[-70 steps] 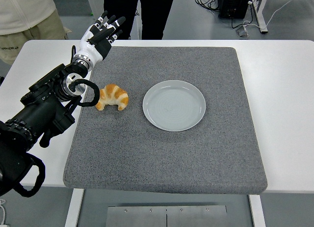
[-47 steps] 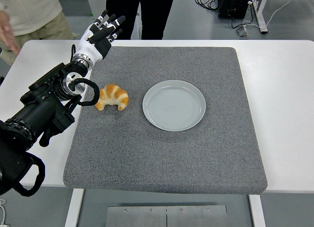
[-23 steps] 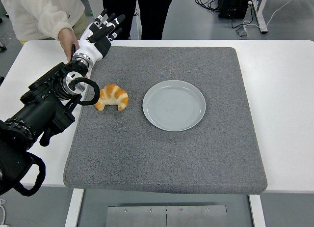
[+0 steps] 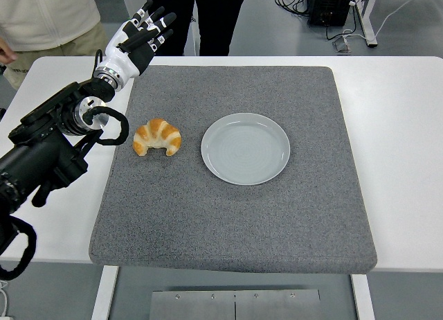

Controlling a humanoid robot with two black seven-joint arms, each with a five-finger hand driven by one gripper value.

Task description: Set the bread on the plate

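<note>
Now, line by line:
Croissant [image 4: 158,137]: lies on the grey mat [image 4: 235,216], just left of the plate, apart from it.
Plate [image 4: 246,148]: pale grey, bare, at the mat's middle.
Left hand [image 4: 137,39]: raised over the mat's far left corner, fingers spread wide, holding nothing.
Table [image 4: 408,161]: white.
Writing: none readable.
People: two stand at the far edge.

bright even overhead light, soft shadows, sharp focus, perhaps slight edge distortion.
</note>
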